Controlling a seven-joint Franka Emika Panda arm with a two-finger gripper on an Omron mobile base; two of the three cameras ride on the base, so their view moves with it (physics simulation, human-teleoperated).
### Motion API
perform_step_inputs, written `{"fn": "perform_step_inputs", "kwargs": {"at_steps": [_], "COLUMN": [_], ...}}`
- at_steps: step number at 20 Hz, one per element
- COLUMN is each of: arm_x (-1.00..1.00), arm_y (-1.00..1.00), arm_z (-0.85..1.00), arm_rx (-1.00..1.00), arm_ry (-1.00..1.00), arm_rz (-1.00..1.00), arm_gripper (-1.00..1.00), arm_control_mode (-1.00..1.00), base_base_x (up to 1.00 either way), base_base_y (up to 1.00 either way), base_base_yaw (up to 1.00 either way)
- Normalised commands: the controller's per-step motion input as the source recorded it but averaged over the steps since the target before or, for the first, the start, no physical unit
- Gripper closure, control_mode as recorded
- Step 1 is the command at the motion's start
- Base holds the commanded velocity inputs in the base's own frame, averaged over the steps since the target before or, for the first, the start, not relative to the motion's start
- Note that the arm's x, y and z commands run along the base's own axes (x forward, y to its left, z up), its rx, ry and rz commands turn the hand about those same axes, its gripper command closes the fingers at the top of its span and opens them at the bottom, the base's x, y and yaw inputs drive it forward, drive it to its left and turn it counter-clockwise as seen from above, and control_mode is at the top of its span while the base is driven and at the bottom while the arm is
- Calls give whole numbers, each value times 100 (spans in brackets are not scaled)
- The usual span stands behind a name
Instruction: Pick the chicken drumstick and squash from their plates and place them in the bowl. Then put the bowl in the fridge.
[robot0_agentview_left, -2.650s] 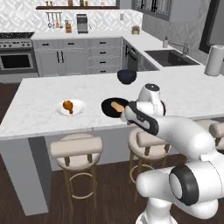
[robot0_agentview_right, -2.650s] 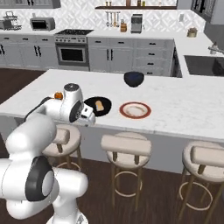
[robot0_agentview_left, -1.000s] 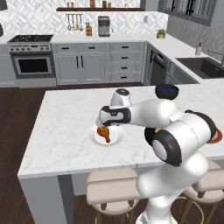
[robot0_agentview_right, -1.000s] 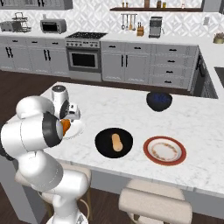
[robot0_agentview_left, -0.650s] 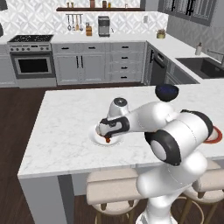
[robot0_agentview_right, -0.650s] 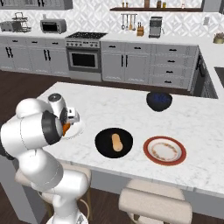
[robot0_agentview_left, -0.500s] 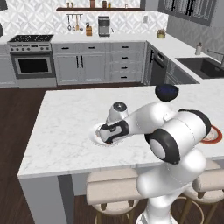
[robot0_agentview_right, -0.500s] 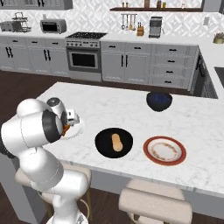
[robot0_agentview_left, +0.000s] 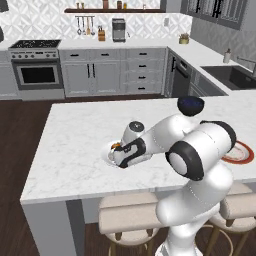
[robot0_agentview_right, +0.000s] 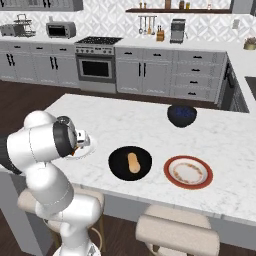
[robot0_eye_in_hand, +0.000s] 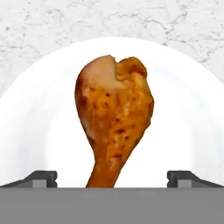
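One chicken drumstick (robot0_eye_in_hand: 114, 120) on one white plate (robot0_eye_in_hand: 39, 118), between the hand's (robot0_eye_in_hand: 112, 177) wide-spread fingertips.

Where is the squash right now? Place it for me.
The squash lies on the black plate on the island counter in the right base view, with the orange-rimmed plate on one side and the white plate on the other.
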Motion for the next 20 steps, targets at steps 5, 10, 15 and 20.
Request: {"fn": "perform_step_inputs", "kwargs": {"at_steps": [5, 10, 15, 20], "arm_x": [31, 24, 29, 4], "arm_y": [1, 14, 15, 9], "arm_z": [-11, -37, -35, -18], "arm_rx": [0, 0, 0, 0], "arm_ry": [13, 0, 0, 0], "arm_rz": [0, 0, 0, 0], "arm_gripper": [-100, -100, 100, 100], "arm_control_mode": [-100, -100, -100, -100], "base_base_x": [0, 0, 0, 0], "base_base_y": [0, 0, 0, 0], "base_base_yaw": [0, 0, 0, 0]}}
